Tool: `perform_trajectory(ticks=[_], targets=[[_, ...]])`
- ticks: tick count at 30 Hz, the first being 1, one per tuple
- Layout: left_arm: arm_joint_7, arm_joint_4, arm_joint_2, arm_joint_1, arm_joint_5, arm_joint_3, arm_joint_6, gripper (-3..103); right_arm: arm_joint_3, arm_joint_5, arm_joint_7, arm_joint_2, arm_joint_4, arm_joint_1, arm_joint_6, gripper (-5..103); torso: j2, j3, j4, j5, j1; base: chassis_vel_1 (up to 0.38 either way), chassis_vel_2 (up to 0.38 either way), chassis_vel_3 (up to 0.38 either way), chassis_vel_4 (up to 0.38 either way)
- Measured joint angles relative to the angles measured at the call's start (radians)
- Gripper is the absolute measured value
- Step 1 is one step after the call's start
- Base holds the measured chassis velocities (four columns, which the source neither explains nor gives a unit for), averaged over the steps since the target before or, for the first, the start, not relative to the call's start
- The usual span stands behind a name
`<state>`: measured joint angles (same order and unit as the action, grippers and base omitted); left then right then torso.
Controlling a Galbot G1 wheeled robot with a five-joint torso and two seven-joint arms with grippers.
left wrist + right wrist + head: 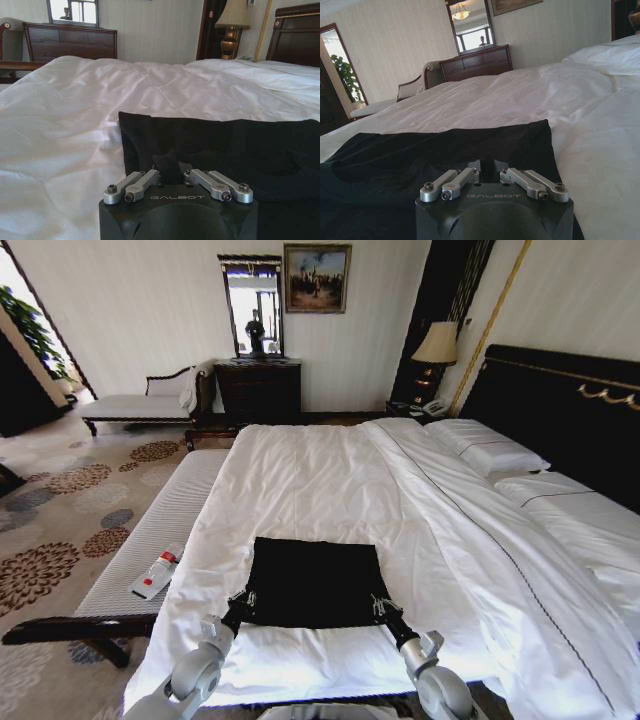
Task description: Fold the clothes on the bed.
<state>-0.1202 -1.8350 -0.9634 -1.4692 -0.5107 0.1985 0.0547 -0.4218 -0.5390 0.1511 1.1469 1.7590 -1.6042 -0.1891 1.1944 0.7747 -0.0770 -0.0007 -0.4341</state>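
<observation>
On the bed [330, 480], both grippers release the near corners of the black T-shirt [312, 580]: left gripper [243, 602], right gripper [381, 607], fingers opening on cloth. A fold has likely just been finished; next calls for drawing both grippers back from the cloth.

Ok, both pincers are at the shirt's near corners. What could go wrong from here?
1. The black T-shirt lies straight on the white duvet, so either pincer could pinch the bedding along with it.
2. Left pincer and right pincer sit at opposite corners; an uneven release may skew the fold.
3. The shirt is near the bed's edge and might slide off if dragged.
</observation>
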Motion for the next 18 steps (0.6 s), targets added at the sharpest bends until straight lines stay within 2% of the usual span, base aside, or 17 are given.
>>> perform_trajectory(ticks=[3,4,6,7,8,9,10,11,12,14,15,16,18], targets=[[0.020,-0.021,0.003,-0.039,0.043,0.026,0.006,23,-0.013,0.003,0.005,0.000,0.022,-0.027,-0.011,30,0.000,0.000,0.0001,0.0000,0.000,0.000,0.000,0.000,0.000],[0.026,-0.032,0.005,-0.059,0.057,0.038,0.012,33,-0.021,0.012,0.012,0.004,0.028,-0.044,-0.027,35,0.000,0.000,0.0002,0.0000,0.000,0.000,0.000,0.000,0.000],[0.028,-0.037,0.006,-0.070,0.064,0.045,0.014,33,-0.026,0.018,0.016,0.007,0.030,-0.054,-0.037,35,0.000,0.000,0.0002,0.0000,0.000,0.000,0.000,0.000,0.000],[0.030,-0.050,0.005,-0.094,0.075,0.066,0.019,44,-0.038,0.031,0.026,0.016,0.032,-0.083,-0.060,41,0.000,0.000,0.0001,0.0000,0.000,0.000,0.000,0.000,0.000],[0.033,-0.060,0.001,-0.117,0.077,0.088,0.023,49,-0.052,0.039,0.033,0.028,0.033,-0.109,-0.075,46,0.000,0.000,0.0001,-0.0002,0.000,0.000,0.000,0.000,0.000],[0.036,-0.066,-0.001,-0.131,0.075,0.104,0.026,49,-0.061,0.041,0.037,0.038,0.034,-0.126,-0.084,51,0.000,0.000,0.0000,0.0000,0.000,0.000,0.000,0.000,0.000],[0.036,-0.066,-0.001,-0.131,0.075,0.104,0.026,49,-0.061,0.041,0.037,0.038,0.034,-0.126,-0.084,51,0.000,0.000,0.0000,0.0000,0.000,0.000,0.000,0.000,0.000],[0.038,-0.073,-0.005,-0.146,0.066,0.127,0.028,55,-0.073,0.042,0.043,0.051,0.036,-0.145,-0.096,57,0.000,0.000,0.0000,0.0002,0.000,0.000,0.000,0.000,0.000],[0.039,-0.079,-0.009,-0.156,0.041,0.151,0.028,60,-0.089,0.042,0.047,0.065,0.039,-0.164,-0.106,57,0.000,0.000,0.0001,0.0002,0.000,0.000,0.000,0.000,0.000],[0.040,-0.082,-0.011,-0.154,-0.023,0.183,0.020,71,-0.119,0.040,0.052,0.088,0.049,-0.193,-0.119,68,0.000,0.000,0.0003,0.0000,0.000,0.000,0.000,0.000,0.000],[0.040,-0.082,-0.011,-0.154,-0.023,0.183,0.020,71,-0.119,0.040,0.052,0.088,0.049,-0.193,-0.119,68,0.000,0.000,0.0003,0.0000,0.000,0.000,0.000,0.000,0.000],[0.040,-0.080,-0.011,-0.145,-0.043,0.189,0.016,71,-0.127,0.038,0.052,0.093,0.052,-0.201,-0.121,73,0.000,0.000,0.0002,0.0001,0.000,0.000,0.000,0.000,0.000],[0.029,-0.044,-0.007,-0.061,-0.150,0.187,-0.017,82,-0.156,0.031,0.053,0.111,0.071,-0.226,-0.123,84,0.000,0.000,0.0001,-0.0002,0.000,0.000,0.000,0.000,0.000]])
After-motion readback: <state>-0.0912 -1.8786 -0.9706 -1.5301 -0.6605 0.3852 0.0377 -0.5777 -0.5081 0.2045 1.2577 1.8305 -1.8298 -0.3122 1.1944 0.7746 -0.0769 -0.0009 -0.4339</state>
